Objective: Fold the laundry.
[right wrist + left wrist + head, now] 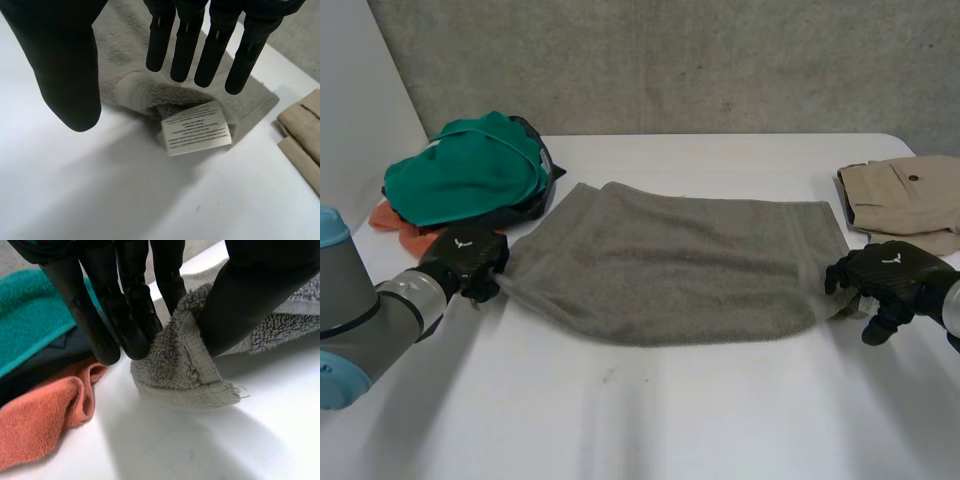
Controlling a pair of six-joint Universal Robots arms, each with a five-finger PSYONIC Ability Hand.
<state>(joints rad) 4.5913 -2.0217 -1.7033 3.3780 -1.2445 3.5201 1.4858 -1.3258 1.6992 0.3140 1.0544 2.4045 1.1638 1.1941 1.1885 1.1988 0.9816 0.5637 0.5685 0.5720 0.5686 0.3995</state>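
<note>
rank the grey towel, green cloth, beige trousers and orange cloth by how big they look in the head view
1. grey towel, by far.
2. green cloth, bunched on a pile.
3. beige trousers, partly out of view, so this rank is unsure.
4. orange cloth, mostly covered by the pile.

One grey towel (670, 260), one beige garment (905, 195), one heap of mixed clothes (460, 175).
</note>
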